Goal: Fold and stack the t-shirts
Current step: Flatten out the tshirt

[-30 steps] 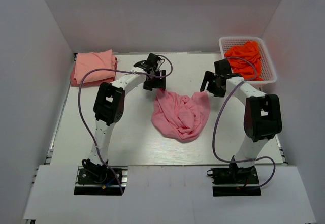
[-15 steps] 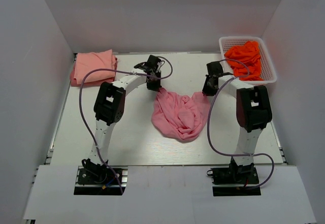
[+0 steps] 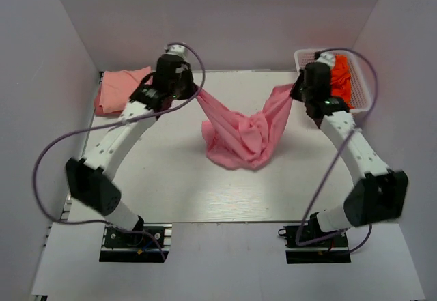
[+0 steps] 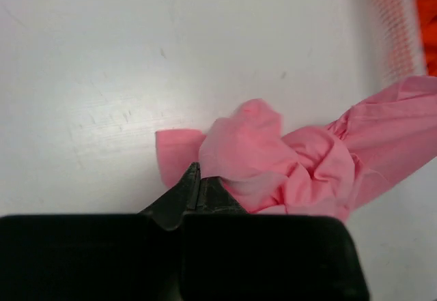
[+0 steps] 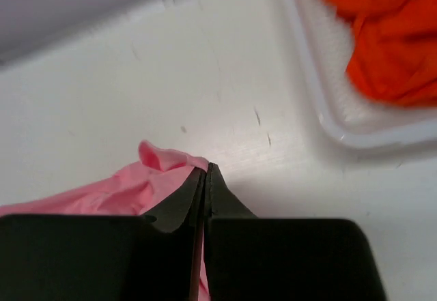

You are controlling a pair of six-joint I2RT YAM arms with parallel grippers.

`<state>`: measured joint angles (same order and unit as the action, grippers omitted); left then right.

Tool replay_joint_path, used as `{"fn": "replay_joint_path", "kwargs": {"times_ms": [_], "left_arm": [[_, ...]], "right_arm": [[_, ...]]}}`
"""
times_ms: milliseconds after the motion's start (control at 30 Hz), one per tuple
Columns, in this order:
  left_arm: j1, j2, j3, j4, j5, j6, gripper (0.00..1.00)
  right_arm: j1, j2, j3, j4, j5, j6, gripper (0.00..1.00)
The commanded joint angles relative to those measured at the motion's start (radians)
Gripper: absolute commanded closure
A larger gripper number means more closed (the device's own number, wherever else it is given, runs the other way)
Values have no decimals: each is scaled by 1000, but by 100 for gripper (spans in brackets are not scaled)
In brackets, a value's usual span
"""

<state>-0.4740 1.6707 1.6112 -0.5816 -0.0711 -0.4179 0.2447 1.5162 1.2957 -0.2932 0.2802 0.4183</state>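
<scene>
A rose pink t-shirt [image 3: 239, 136] hangs bunched between both grippers, its lower part resting on the white table [image 3: 171, 185]. My left gripper [image 3: 194, 91] is shut on the shirt's left edge and holds it above the table. My right gripper [image 3: 294, 89] is shut on the right edge at about the same height. The left wrist view has the closed tips [image 4: 194, 178] against crumpled pink cloth [image 4: 293, 168]. In the right wrist view the cloth [image 5: 147, 178] runs into the closed tips [image 5: 207, 173]. A paler salmon t-shirt [image 3: 117, 88] lies folded at the back left.
A white plastic basket [image 3: 362, 76] holding orange cloth [image 3: 343, 77] stands at the back right, close to the right arm; it also shows in the right wrist view [image 5: 321, 103]. White walls enclose the table on three sides.
Both grippers closed on the pink shirt's upper corners, then rose and moved apart, lifting the edges off the table and stretching the cloth between them.
</scene>
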Motion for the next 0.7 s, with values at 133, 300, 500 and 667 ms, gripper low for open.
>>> {"fn": "replay_joint_path", "kwargs": {"times_ms": [133, 300, 500, 667], "left_arm": [[6, -423, -60, -14, -297, -70, 100], [6, -594, -19, -57, -469, -81, 100], [6, -724, 108, -147, -650, -81, 100], [-3, -804, 196, -178, -716, -81, 100]], "right_arm": [[-2, -342, 43, 83, 189, -68, 100], [-4, -507, 105, 101, 237, -134, 100], [-1, -611, 220, 123, 310, -248, 100], [-2, -675, 292, 150, 379, -335, 100]]}}
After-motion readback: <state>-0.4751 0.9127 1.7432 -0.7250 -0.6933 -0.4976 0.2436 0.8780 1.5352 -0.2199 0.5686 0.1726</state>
